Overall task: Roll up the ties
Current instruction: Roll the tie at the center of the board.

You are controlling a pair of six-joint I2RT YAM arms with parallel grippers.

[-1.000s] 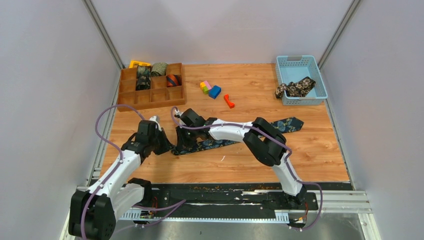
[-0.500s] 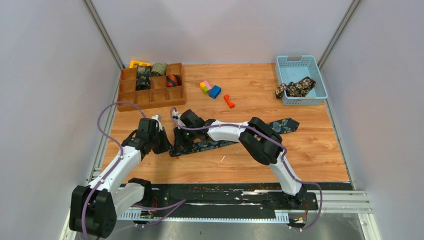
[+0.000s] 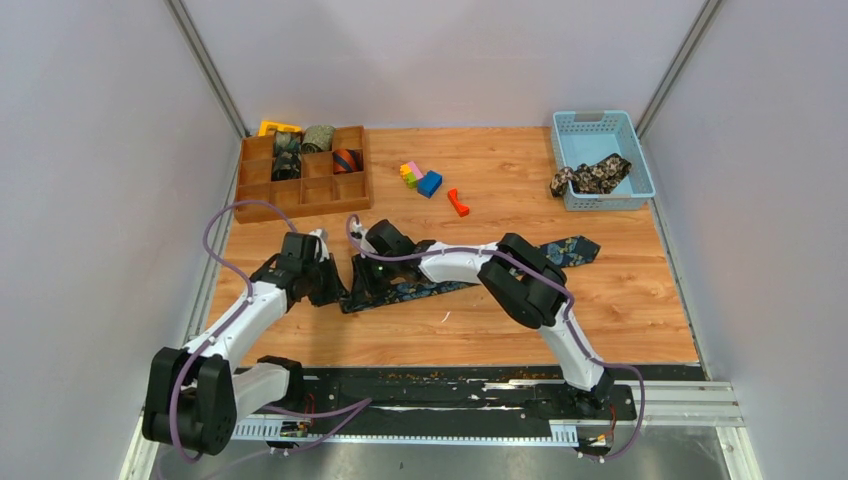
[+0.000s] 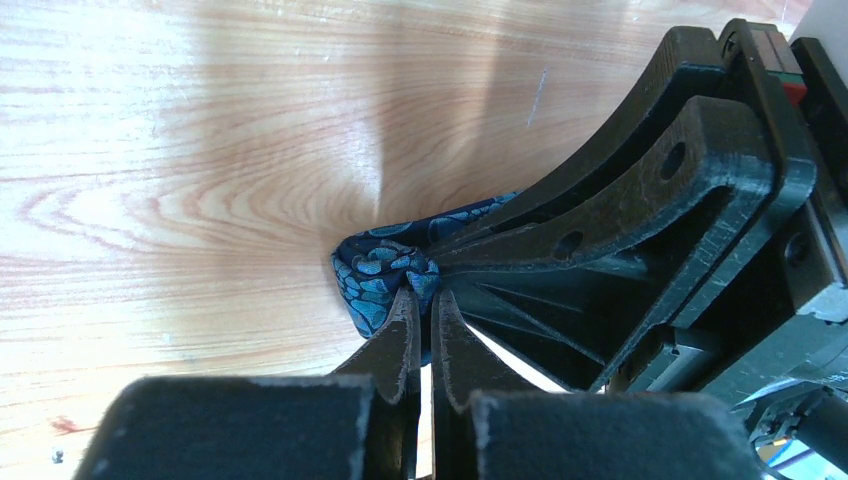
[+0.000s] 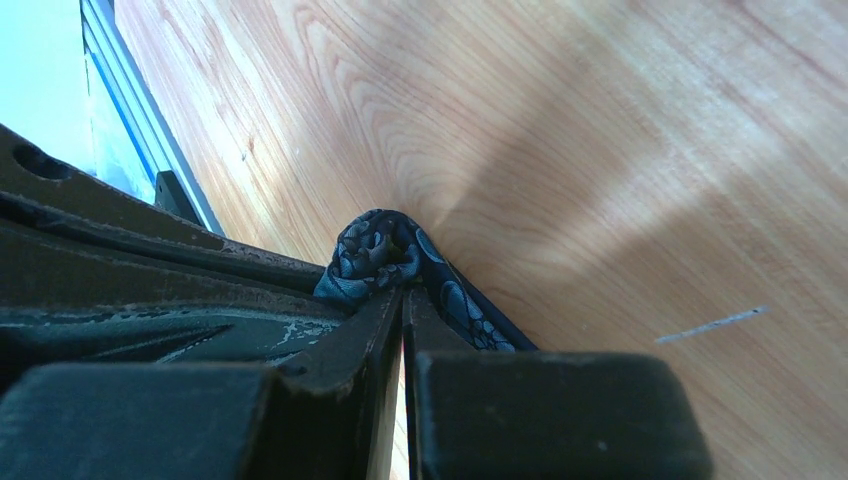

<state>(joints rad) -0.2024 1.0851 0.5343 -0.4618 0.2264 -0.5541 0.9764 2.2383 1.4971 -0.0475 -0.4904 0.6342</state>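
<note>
As they face each other, the left gripper (image 4: 420, 300) and right gripper (image 5: 401, 298) both pinch shut on the crumpled end of a navy, teal-paisley tie (image 3: 430, 288). The rest of it lies flat on the table (image 3: 500, 195), running right. Beyond, rolled ties (image 3: 318, 138) sit in a wooden tray (image 3: 320, 192).

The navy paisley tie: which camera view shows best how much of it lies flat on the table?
The top external view: the navy paisley tie stretches over the table to its pointed end. Both wrist views show only its bunched end, pinched by the left gripper and the right gripper.
</note>
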